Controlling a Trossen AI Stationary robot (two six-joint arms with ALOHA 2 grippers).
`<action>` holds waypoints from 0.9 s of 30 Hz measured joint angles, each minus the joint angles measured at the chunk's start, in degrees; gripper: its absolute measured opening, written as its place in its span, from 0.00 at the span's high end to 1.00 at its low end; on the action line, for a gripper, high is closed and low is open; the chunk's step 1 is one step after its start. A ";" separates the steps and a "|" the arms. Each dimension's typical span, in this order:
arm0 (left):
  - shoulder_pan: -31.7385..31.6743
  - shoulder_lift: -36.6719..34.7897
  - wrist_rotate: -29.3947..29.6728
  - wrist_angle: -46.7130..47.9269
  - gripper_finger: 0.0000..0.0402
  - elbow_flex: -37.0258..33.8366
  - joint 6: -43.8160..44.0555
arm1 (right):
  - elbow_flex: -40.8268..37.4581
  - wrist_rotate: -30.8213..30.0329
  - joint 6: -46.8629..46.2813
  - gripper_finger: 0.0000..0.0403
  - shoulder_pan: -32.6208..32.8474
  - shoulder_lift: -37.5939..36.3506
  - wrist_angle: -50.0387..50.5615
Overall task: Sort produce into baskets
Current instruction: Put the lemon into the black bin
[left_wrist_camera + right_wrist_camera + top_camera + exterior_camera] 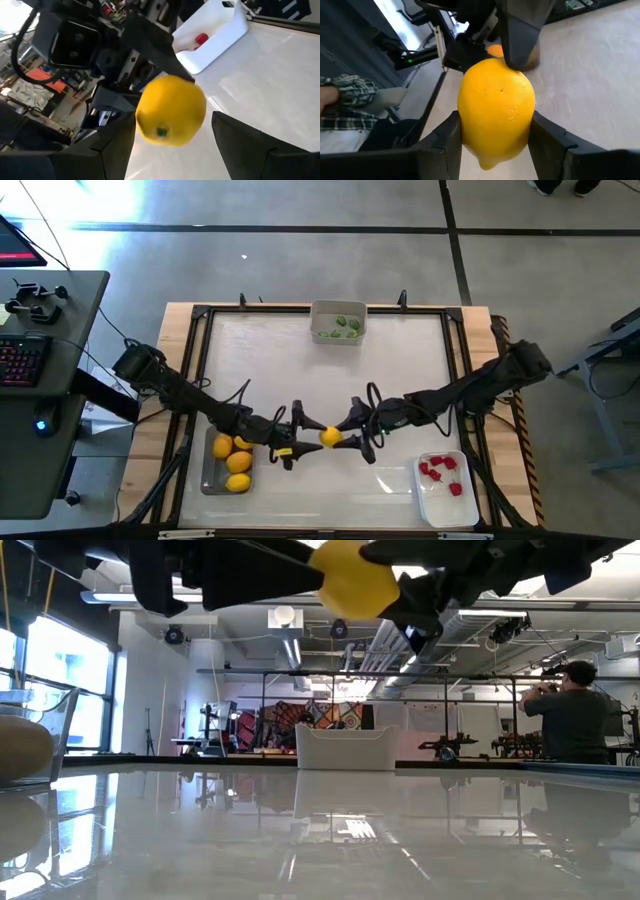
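We find the lemon [330, 437] aloft above the counter [330, 370], pinched across its girth in the right end effector [495, 137], long axis running out along the fingers, while the left end effector [167, 142], spread wide and empty, straddles it without touching, lemon bin [210, 475] behind it.

My worktop [330, 380] is lying pale and glossy inside its black frame, carrying three bins: a grey one [338, 323] sitting at the far edge, a clear one [228, 464] resting near-left, and a white one [445, 488] resting near-right.
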State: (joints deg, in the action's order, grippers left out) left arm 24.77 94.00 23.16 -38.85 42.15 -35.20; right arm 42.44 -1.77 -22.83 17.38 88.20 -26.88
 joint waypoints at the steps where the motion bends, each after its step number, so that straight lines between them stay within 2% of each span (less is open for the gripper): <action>1: 0.00 0.00 -0.23 0.33 0.38 0.00 0.00 | 0.00 0.60 -0.28 0.60 -0.02 0.30 -0.60; 4: 0.00 0.00 -0.37 1.23 0.38 0.00 0.79 | 0.00 2.40 -0.66 0.60 -0.06 1.30 -2.64; 13: 0.37 0.00 -1.42 1.27 0.38 -0.02 1.07 | 0.02 2.57 -1.72 0.60 -0.04 1.51 -2.97; 19: 0.33 0.00 -4.54 0.74 0.38 -0.04 1.98 | 0.02 3.29 -1.14 0.58 0.00 1.51 -2.36; 27: 0.31 0.00 -4.61 -0.27 0.50 -0.07 3.06 | 0.02 2.68 -1.11 0.54 -0.02 1.51 -2.07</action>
State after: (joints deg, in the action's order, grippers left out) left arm 25.08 94.00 18.55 -39.12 42.09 -32.14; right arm 42.46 0.91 -23.94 17.37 89.71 -28.95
